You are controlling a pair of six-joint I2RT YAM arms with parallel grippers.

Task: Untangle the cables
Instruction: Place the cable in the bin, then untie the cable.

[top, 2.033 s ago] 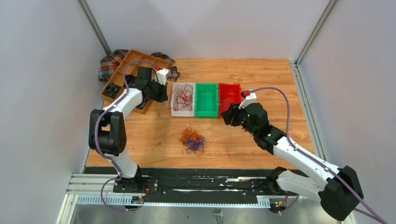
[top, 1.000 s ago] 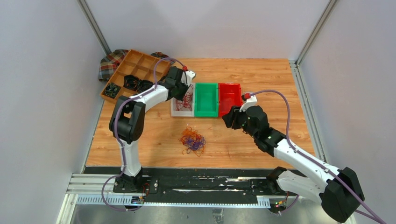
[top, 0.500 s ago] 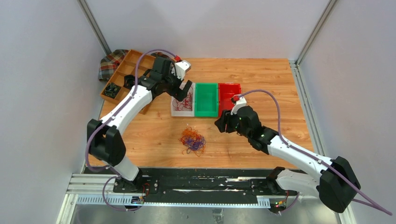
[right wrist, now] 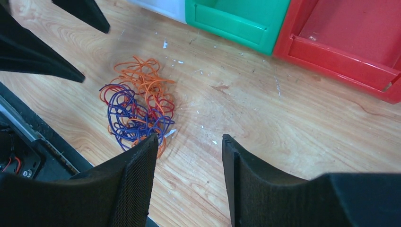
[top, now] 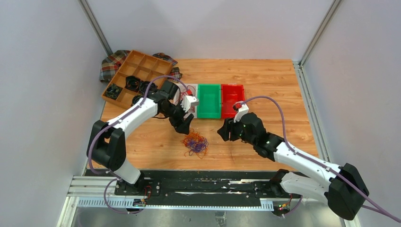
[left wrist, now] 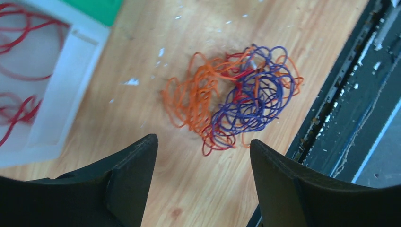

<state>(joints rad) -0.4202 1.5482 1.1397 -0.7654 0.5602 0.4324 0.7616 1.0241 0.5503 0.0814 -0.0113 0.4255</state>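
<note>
The cables [top: 195, 143] lay as one small knot of orange, purple and red wire on the bare wood of the desk [top: 265, 75], toward its near edge and a little left of centre. The orange loops bunched on the far-left side of the knot and the purple on the near side, with red threaded through. Nothing touched it.

The left claw [top: 183, 124] hung just beyond the knot's far side. In its wrist view the claw [left wrist: 202, 142] was spread wide and held nothing, with the cables [left wrist: 236, 101] showing beyond the gap between the two fingers. The right claw [top: 224, 132] stood to the right of the knot, apart from it. It too was parted and empty [right wrist: 189, 138], and its camera saw the cables [right wrist: 137, 111] off to the left of its fingers.

Farther back, three bins sat side by side and touching. The white bin [left wrist: 75, 71] on the left held loose red wires [left wrist: 19, 28], the green bin [top: 209, 100] stood in the middle, and the red bin [top: 232, 97] was on the right. At the far left corner an orange divided tray [top: 142, 66] rested partly on a plaid cloth [top: 111, 64], with black coiled bundles [top: 113, 91] in its nearer compartments.
</note>
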